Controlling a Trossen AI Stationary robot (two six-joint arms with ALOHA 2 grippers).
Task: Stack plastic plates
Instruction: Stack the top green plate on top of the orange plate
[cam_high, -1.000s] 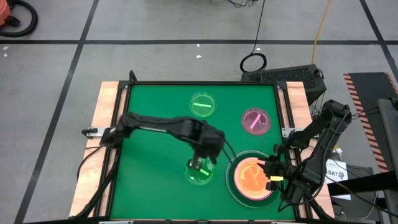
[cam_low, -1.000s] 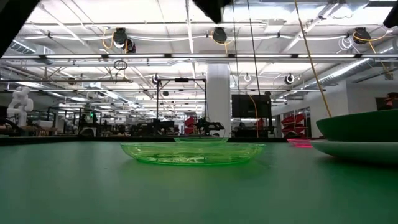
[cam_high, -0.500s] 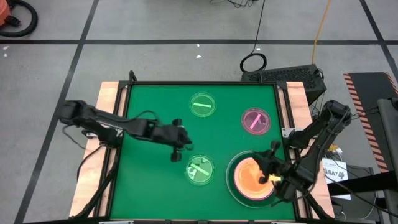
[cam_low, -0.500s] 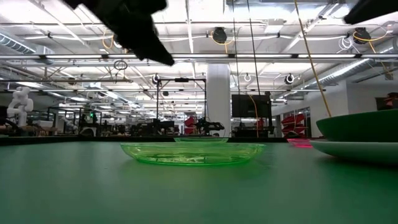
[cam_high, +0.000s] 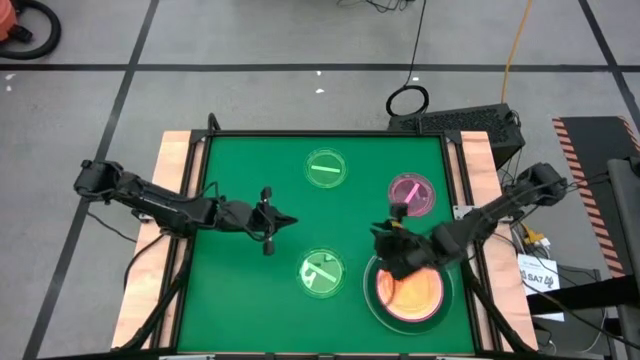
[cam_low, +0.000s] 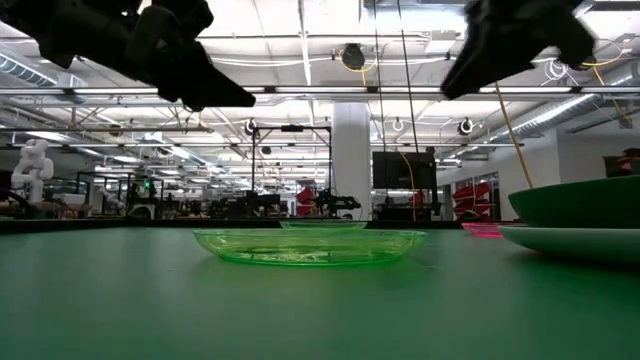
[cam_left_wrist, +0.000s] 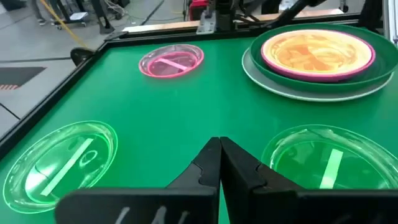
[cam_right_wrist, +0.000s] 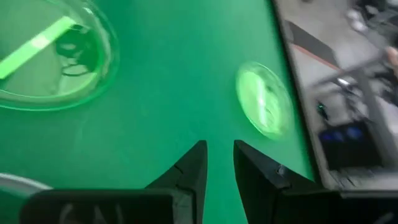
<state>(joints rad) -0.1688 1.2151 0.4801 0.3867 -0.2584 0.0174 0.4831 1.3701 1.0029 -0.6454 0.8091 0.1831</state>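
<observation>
1. A stack stands at the near right of the green table (cam_high: 230, 300): a pale plate at the bottom, a dark green one on it, then a pink plate (cam_high: 408, 290) with an orange plate (cam_high: 412, 288) inside it; it is half built, I reckon.
2. 3 small plates lie loose on the table: the nearer green plate (cam_high: 321, 274) just left of the stack, the far green plate (cam_high: 326, 168) towards the back, the small pink plate (cam_high: 411, 194) at the back right; all well apart from one another.
3. The right tool (cam_high: 385, 238) hangs over the table at the stack's back-left edge, between the stack and the nearer green plate; its fingers (cam_right_wrist: 252, 168) stand a narrow gap apart, gripping nothing; it carries no plate.
4. The left tool (cam_high: 266, 216) sits over the left middle of the table, clear of every plate; fingers (cam_left_wrist: 239, 165) pressed together, empty.
5. My read: one plate is down and the next pick is still to come; the nearer green plate looks the likeliest target, though I cannot be sure.
6. The next move calls for widening the fingers, dropping to the thin rim, and pinching it cleanly; a shallow, slick plate may skate across the table if nudged.
</observation>
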